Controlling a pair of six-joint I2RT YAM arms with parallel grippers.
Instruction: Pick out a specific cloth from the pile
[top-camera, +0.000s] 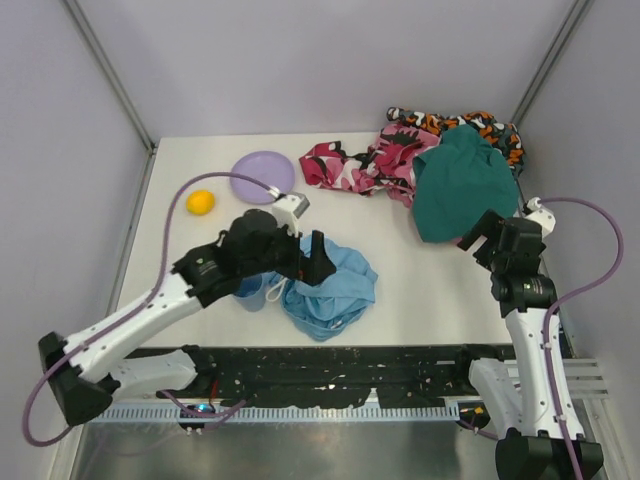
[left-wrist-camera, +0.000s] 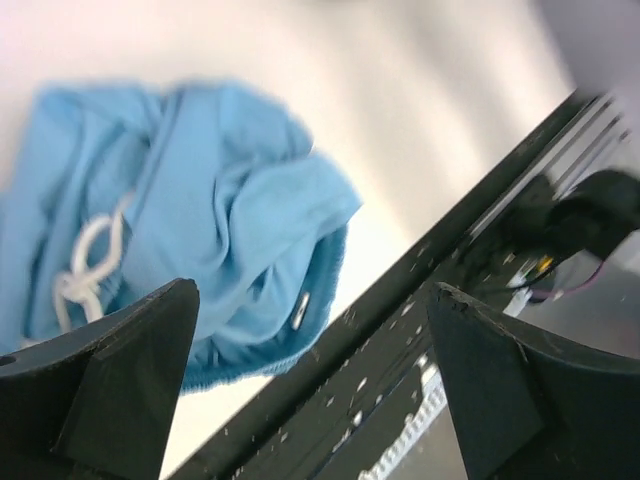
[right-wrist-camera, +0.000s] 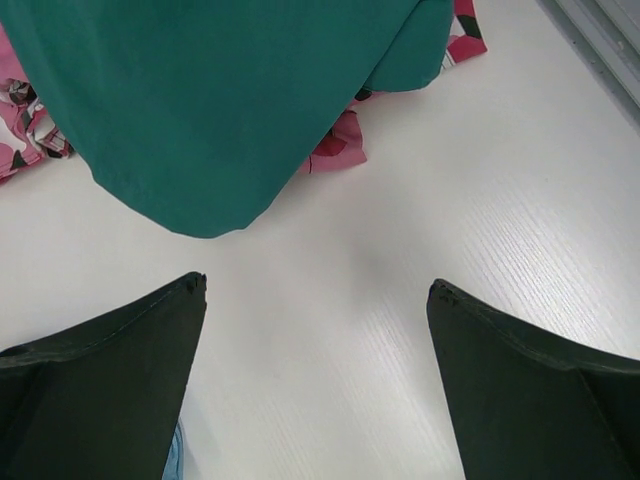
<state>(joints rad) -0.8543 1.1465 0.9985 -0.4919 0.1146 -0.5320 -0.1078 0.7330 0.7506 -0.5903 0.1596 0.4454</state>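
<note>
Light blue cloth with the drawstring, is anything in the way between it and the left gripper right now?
Nothing visible. The cloth lies alone on the table, apart from the pile, and nothing covers it. The left gripper hangs open over it, and the left wrist view shows part of the cloth, the table's edge and the dark frame beyond it between its fingers.

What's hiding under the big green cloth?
The pink patterned cloth pokes out from under the teal cloth, and an orange patterned cloth peeks out behind it. Anything else beneath is covered.
</note>
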